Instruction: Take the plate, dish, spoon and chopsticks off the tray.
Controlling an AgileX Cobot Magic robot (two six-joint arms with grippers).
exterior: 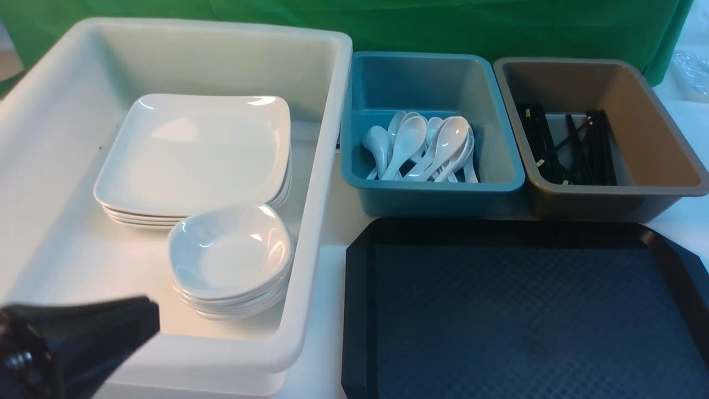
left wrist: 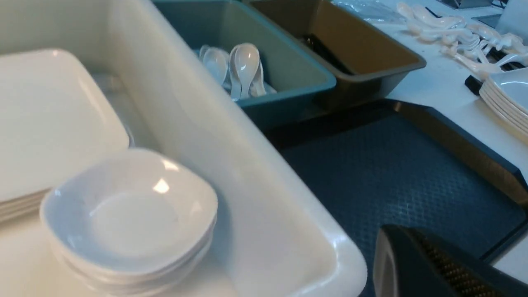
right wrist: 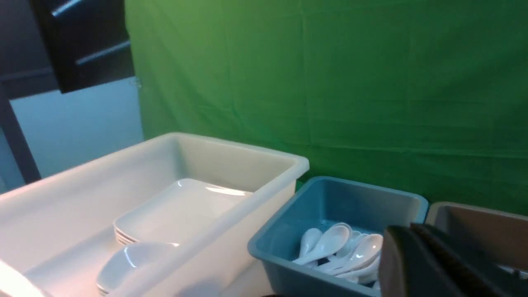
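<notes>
The black tray (exterior: 357,310) lies at the front right with nothing on its textured floor; it also shows in the left wrist view (left wrist: 392,173). A stack of white square plates (exterior: 194,149) and a stack of small dishes (exterior: 230,252) sit in the white tub (exterior: 327,138). Several white spoons (exterior: 426,147) lie in the blue bin (exterior: 432,194). Black chopsticks (exterior: 576,147) lie in the brown bin (exterior: 664,144). My left gripper (exterior: 144,318) is shut and empty over the tub's near left corner. My right gripper (right wrist: 402,235) is shut and empty, raised, and out of the front view.
A green cloth hangs behind the bins. In the left wrist view, several loose spoons (left wrist: 453,37) and another stack of white plates (left wrist: 507,99) lie on the table beyond the tray's right side.
</notes>
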